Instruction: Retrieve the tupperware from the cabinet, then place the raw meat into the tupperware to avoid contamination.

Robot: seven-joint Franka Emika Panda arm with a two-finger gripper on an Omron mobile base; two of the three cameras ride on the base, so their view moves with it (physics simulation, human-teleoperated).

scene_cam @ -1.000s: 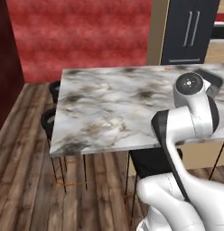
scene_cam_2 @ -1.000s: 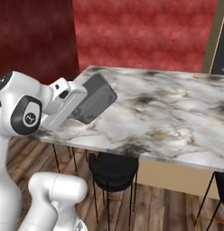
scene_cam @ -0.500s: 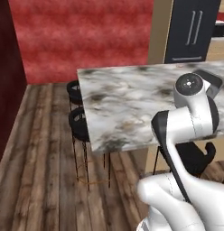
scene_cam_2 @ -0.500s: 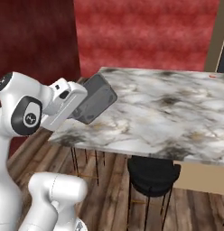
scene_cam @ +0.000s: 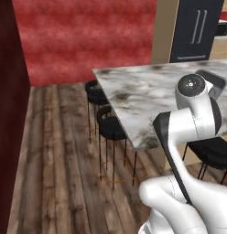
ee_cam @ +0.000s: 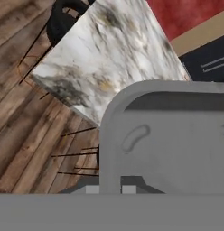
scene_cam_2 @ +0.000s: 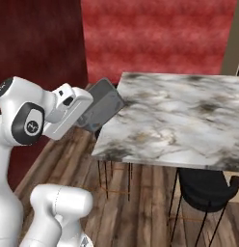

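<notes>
The tool (scene_cam_2: 87,108) is clamped on the rim of a shallow grey rectangular plastic tupperware container (scene_cam_2: 101,105), carried tilted in the air just off the near corner of the grey-veined white marble desk (scene_cam_2: 179,120). In the hand view the container (ee_cam: 168,140) sits close before the camera, its hollow facing it. Black round stools (scene_cam: 110,128) stand under the desk's edge on the wooden plank floor (scene_cam: 56,164).
</notes>
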